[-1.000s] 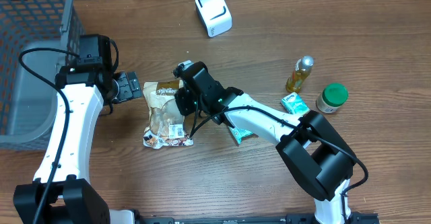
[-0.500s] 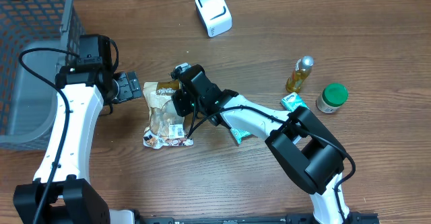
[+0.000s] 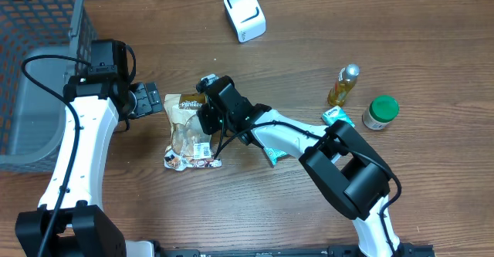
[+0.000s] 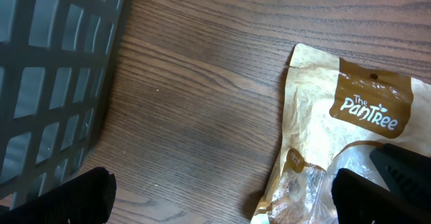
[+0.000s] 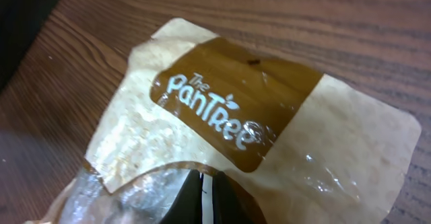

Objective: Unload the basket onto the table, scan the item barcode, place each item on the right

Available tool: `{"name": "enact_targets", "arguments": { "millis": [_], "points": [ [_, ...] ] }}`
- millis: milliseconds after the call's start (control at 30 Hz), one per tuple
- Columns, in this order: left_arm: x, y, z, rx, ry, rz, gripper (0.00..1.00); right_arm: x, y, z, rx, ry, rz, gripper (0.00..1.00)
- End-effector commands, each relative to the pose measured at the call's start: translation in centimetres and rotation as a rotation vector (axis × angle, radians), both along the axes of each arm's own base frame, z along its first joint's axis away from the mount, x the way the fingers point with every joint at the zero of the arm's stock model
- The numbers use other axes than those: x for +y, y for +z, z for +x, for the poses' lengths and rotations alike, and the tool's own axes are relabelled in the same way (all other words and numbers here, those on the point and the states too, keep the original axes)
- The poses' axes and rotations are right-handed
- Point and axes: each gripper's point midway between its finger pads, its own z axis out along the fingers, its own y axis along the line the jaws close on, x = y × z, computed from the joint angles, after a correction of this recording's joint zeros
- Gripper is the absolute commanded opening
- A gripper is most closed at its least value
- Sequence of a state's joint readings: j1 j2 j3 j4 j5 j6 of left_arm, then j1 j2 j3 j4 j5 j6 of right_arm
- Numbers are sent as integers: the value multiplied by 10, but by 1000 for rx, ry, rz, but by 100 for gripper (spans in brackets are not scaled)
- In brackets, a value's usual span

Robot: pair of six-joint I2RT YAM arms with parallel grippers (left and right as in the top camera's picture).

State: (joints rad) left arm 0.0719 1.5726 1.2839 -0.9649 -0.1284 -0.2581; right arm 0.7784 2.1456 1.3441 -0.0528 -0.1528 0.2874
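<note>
While 1 pouch (image 3: 189, 133) lies flat, 1 scanner (image 3: 245, 14) sits well apart.

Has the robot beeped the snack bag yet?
Not yet. Done: both hands are at the snack bag, which lies flat on the table. In hand: the right hand is shut on top of the bag; I cannot tell if it pinches it. The left hand is open beside it. Left: lift the bag and show its barcode to the white scanner, standing apart at the table's back.
</note>
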Motion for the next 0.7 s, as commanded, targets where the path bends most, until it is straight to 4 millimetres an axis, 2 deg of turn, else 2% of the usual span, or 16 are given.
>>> {"name": "enact_targets", "arguments": {
  "millis": [0, 200, 367, 667],
  "points": [
    [-1, 7, 3, -19, -14, 14, 99, -7, -5, 6, 7, -16, -6, 4],
    [-1, 7, 3, -19, -14, 14, 100, -10, -7, 7, 19, -23, -10, 4],
    [-1, 7, 3, -19, -14, 14, 99, -3, -8, -4, 33, 8, -8, 8],
    [-1, 7, 3, -19, -14, 14, 100, -6, -12, -7, 48, 6, -24, 7]
  ]
}}
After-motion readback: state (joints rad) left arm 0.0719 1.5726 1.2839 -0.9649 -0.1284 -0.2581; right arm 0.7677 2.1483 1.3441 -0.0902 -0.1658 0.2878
